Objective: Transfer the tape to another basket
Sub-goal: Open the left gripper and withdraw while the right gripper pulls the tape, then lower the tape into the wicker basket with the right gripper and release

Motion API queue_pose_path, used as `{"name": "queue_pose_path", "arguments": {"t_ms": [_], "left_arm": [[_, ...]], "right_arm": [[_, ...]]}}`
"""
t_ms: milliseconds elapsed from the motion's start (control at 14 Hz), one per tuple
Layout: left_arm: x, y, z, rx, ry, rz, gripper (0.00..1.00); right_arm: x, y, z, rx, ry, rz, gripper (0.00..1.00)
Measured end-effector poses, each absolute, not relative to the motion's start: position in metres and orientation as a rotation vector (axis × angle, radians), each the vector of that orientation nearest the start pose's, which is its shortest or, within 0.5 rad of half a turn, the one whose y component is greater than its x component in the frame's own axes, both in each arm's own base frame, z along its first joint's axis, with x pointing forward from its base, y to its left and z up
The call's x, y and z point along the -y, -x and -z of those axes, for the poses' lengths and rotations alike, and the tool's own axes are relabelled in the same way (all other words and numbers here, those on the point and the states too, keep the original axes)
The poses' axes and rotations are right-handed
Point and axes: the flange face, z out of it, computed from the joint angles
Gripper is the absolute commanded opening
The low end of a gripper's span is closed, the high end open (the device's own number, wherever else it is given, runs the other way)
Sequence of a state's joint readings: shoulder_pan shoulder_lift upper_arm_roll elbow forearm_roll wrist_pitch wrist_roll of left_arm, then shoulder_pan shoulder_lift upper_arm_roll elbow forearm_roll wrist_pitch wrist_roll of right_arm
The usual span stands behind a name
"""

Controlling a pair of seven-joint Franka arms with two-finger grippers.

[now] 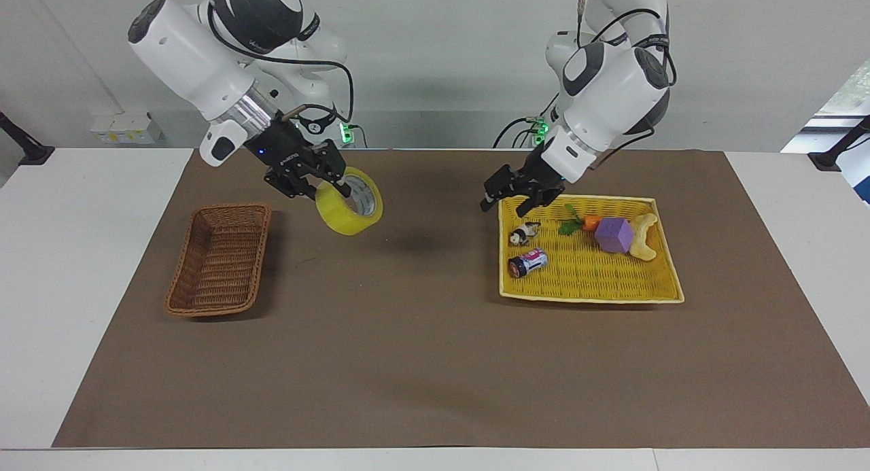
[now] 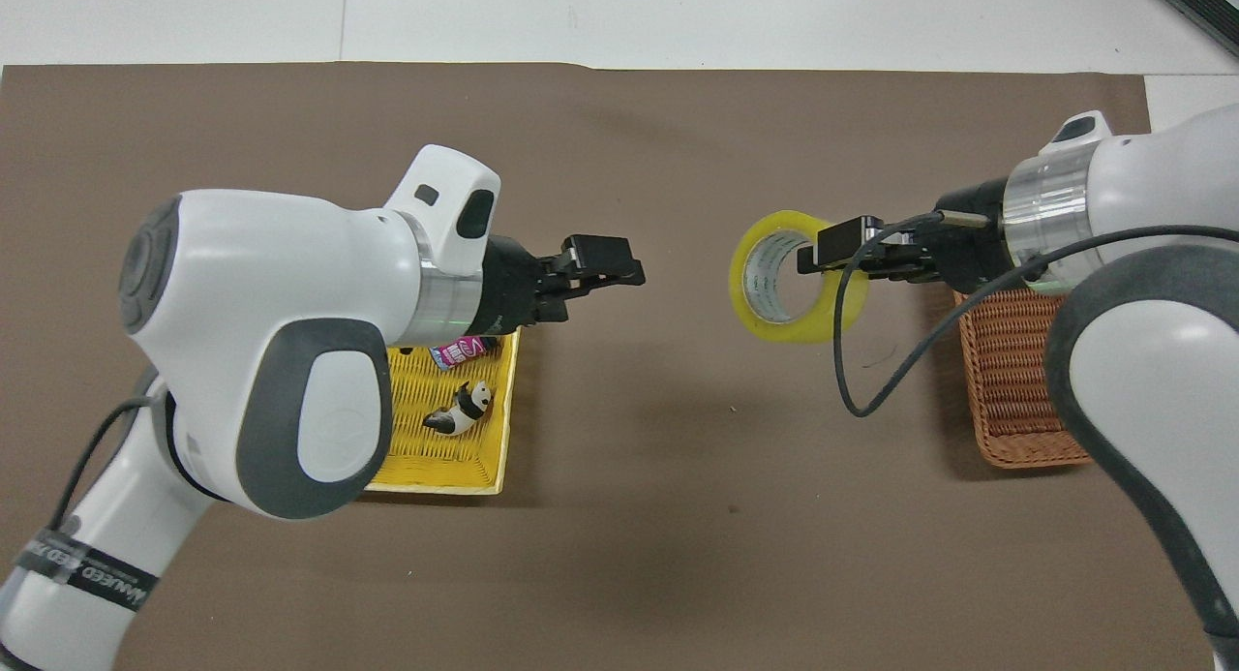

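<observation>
Yellow tape [image 1: 350, 210] hangs clamped in your right gripper [image 1: 325, 183], one finger through the roll's core, up in the air over the brown mat [image 1: 408, 362] between the two baskets and closer to the wicker basket [image 1: 219, 260]. That basket sits at the right arm's end of the table. Your left gripper [image 1: 506, 198] has its fingers spread apart and holds nothing; it hovers over the corner of the yellow tray [image 1: 591, 291], which carries a toy panda [image 1: 523, 234], a small can [image 1: 527, 262] and a purple block [image 1: 614, 234].
</observation>
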State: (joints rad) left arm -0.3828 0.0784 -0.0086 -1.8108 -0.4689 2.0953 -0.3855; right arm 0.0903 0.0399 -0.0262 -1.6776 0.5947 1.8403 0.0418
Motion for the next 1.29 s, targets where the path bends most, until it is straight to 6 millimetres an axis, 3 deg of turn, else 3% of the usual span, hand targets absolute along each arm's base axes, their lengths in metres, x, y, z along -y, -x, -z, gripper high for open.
{"name": "queue_pose_path", "arguments": {"t_ms": [357,571,786,1071,1286], "left_arm": [[0.173,-0.576,-0.517,0.205,3.313,0.163,1.0],[0.122,-0.588,-0.521,0.131,3.275,0.17,1.0],[0.07,-0.599,-0.537,0.102,3.26,0.158,1.0],[0.037,-0.613,-0.552,-0.013,3.194,0.126,1.0],[-0.008,-0.611,-0.557,-0.095,3.181,0.087,1.0]], "right_arm": [[0.036,-0.58,-0.59,-0.216,2.499,0.122,0.0],[0.073,-0.58,-0.578,-0.31,2.497,0.134,0.0],[0.109,-0.589,-0.521,-0.362,2.506,0.082,0.0],[0.161,-0.577,-0.424,-0.297,2.553,-0.027,0.0],[0.191,-0.561,-0.397,-0.222,2.598,-0.049,0.0]]}}
